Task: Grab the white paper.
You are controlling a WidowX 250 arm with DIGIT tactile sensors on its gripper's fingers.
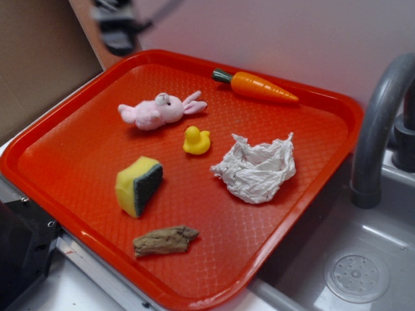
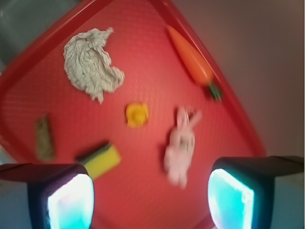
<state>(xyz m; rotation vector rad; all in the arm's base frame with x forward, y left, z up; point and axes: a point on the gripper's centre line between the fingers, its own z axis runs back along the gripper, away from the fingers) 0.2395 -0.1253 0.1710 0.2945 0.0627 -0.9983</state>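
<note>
The white paper is a crumpled wad lying on the right part of the red tray. In the wrist view the white paper sits at the upper left, far from the fingers. My gripper hovers blurred above the tray's far left corner, well away from the paper. In the wrist view my gripper is open, its two lit pads wide apart with the pink bunny between them in the picture.
On the tray lie a pink plush bunny, a yellow duck, a carrot, a yellow sponge and a brown lump. A grey sink with a faucet borders the right.
</note>
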